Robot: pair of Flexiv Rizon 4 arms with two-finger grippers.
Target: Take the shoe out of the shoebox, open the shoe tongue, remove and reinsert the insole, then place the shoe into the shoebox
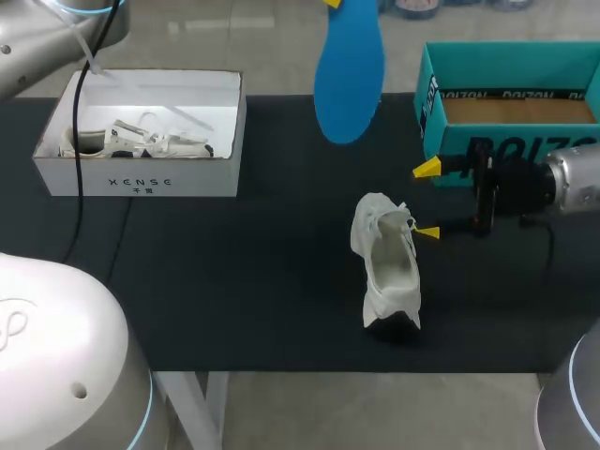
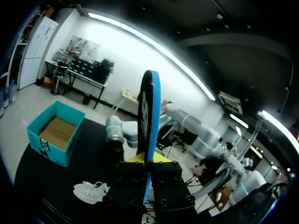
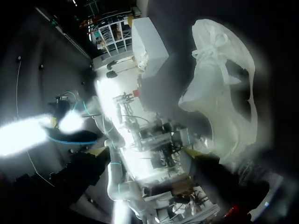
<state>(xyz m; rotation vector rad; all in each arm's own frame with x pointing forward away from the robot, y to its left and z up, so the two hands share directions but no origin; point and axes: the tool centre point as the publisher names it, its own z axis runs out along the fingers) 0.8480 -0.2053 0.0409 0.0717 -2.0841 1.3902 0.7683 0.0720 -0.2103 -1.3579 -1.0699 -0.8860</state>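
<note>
A white shoe (image 1: 389, 267) lies on the black mat (image 1: 234, 272) near the middle, its opening facing up; the right wrist view shows the shoe (image 3: 224, 102) just ahead of and beside that gripper's fingers. My right gripper (image 1: 427, 201) comes in from the right and stands open, its near fingertip (image 1: 428, 232) close to the shoe's laces, nothing between the fingers. High above the far edge hangs the blue insole (image 1: 349, 75), with my left gripper (image 2: 149, 158) shut on it; the insole (image 2: 150, 121) shows its broad face there.
A white shoebox (image 1: 141, 178) with another shoe (image 1: 131, 141) inside stands at the far left. An open teal box (image 1: 506, 103) stands at the far right, right behind my right arm (image 1: 562, 183). A cable (image 1: 80, 141) hangs over the white box.
</note>
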